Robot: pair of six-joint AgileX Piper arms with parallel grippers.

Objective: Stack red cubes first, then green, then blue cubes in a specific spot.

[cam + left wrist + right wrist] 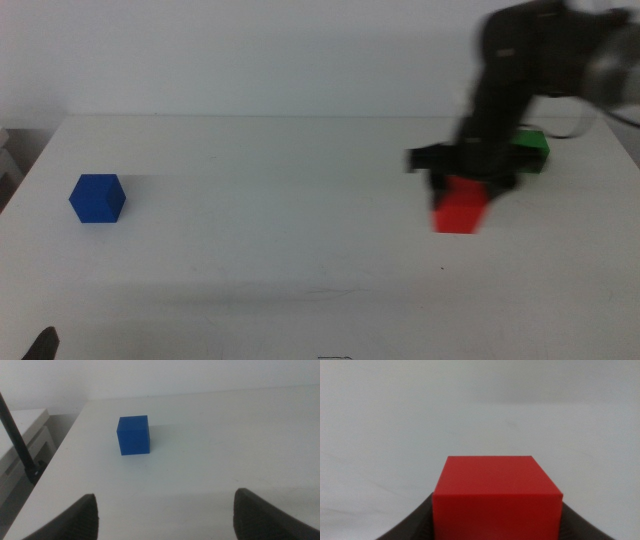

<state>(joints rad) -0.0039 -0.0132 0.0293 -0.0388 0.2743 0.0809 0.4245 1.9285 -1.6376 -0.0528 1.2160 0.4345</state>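
Note:
My right gripper (468, 188) is shut on the red cube (459, 213) over the right part of the white table; the picture is blurred and I cannot tell whether the cube touches the top. Up close, the red cube (496, 495) sits between the two dark jaws of the right gripper (495, 527). The green cube (534, 147) rests just behind that arm, partly hidden by it. At the far left lies the blue cube (97, 198). The left gripper (165, 517) waits open, a short way back from the blue cube (134, 435).
White tabletop (280, 230) runs between the blue cube and the red one. The table's left edge (60, 455) drops off close beside the blue cube. A dark tip of the left gripper (42, 346) shows at the bottom left corner.

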